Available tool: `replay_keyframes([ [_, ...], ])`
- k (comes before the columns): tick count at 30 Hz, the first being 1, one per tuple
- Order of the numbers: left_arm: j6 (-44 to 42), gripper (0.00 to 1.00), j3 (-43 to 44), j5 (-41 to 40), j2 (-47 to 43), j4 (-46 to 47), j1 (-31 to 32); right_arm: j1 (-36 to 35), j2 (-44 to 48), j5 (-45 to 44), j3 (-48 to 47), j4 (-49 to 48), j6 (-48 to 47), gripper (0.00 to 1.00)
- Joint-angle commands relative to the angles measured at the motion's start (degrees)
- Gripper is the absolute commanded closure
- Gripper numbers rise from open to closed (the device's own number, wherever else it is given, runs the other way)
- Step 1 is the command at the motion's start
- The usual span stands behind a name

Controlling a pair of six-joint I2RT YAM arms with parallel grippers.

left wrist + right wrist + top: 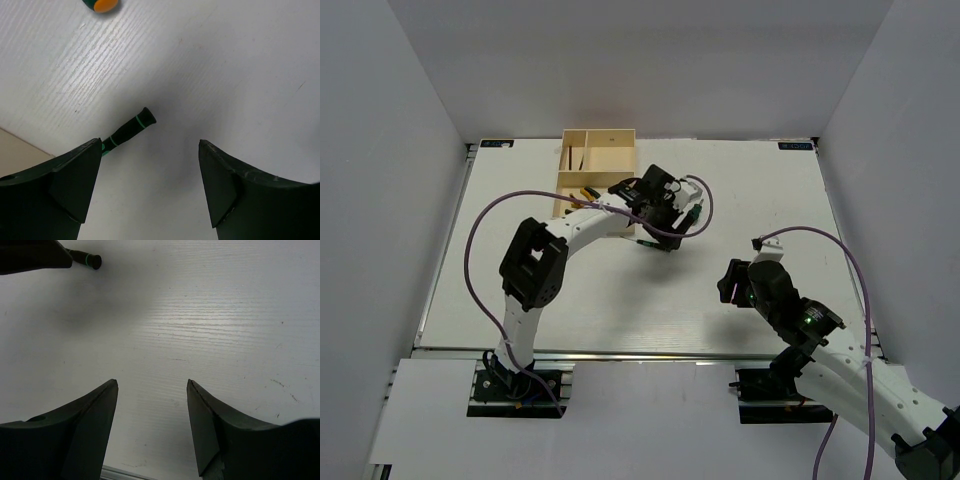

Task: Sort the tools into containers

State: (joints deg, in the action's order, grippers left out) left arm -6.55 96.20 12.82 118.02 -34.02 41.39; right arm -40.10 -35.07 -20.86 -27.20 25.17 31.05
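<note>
**Top view.** The left pincer (660,228) hangs over the white table (520,290), just right of the cream tray (620,150). A thin screwdriver (645,243) lies on the table just below it, mostly in view. A short green tool (692,212) peeks out on the right side of the wrist. Something yellow (582,190) lies in the tray's near compartment, too small to identify. The right pincer (732,285) sits well apart from both, over bare table.

**Left wrist view.** The left pincer (150,144) is spread wide and grips nothing. The screwdriver (131,129) lies slantwise on the table. It has a round black handle with green rings, its butt points into the gap, and its other end is hidden behind the left finger (65,185). The table (225,65) shows a fine, wood-like grain. The short tool (101,4) has a green and orange round end, cut off by the top edge. A cream sliver of the tray (17,150) shows at the lower left.

**Right wrist view.** The right pincer (152,382) is spread and holds nothing, with only scuffed table (225,315) below it. The screwdriver (89,260) shows just its ringed butt at the top left, and the rest is behind a dark shape.
</note>
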Motion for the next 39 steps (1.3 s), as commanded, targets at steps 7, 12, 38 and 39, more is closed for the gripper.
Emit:
replay_keyframes([
  [7, -17.6, 0.17, 5.7, -1.9, 3.0, -8.1, -0.7, 0.1, 1.1, 0.4, 0.8, -2.2, -0.9, 0.37],
  [12, -22.0, 0.18, 4.8, -0.8, 3.5, -8.4, -0.7, 0.0, 1.1, 0.5, 0.8, -2.2, -0.9, 0.37],
  [38, -31.2, 0.36, -0.1, 2.4, 7.9, -3.1, -1.7, 0.0, 0.7, 1.3, 1.5, -3.3, -1.4, 0.36],
  [39, -31.2, 0.37, 0.3, 2.8, 8.3, -3.8, -1.7, -0.1, 0.7, 1.3, 1.5, -3.4, -1.5, 0.36],
])
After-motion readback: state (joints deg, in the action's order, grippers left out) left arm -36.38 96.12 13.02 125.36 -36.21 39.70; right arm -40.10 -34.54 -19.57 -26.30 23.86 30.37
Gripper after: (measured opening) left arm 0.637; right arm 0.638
